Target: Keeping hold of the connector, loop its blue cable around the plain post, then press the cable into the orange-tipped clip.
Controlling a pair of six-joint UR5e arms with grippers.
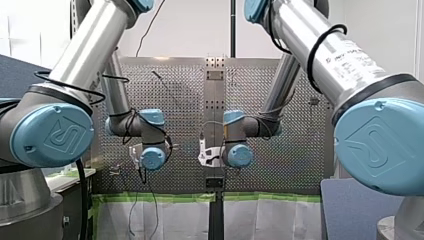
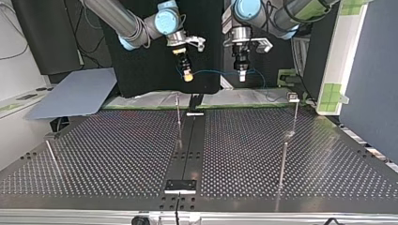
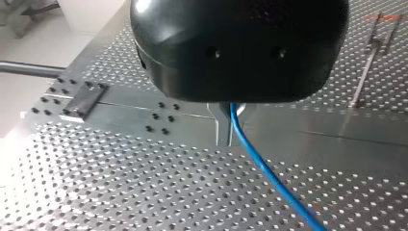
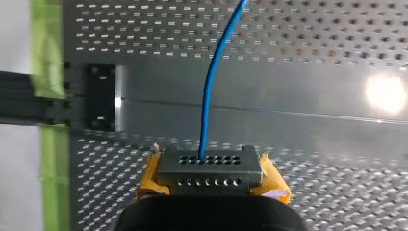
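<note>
Over the perforated table (image 2: 117, 140), my right gripper (image 2: 188, 76) clamps the connector (image 4: 209, 166) between yellow pads (image 4: 274, 182); my left gripper (image 2: 242, 75) pinches the blue cable (image 3: 262, 166) between near-closed metal fingers (image 3: 222, 126)

My left arm (image 1: 85, 50) and my right arm (image 1: 320, 55): silver tubes, pale-blue joint caps (image 1: 52, 135), black cables (image 1: 81, 200); my right gripper (image 2: 187, 76) has yellow pads.

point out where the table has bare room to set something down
Top view: widest bare perforated table lies between the leaning rod and the centre rail. A narrower patch sits between that rail and the two right posts. Crowded: far edge, under the blue cable.
</note>
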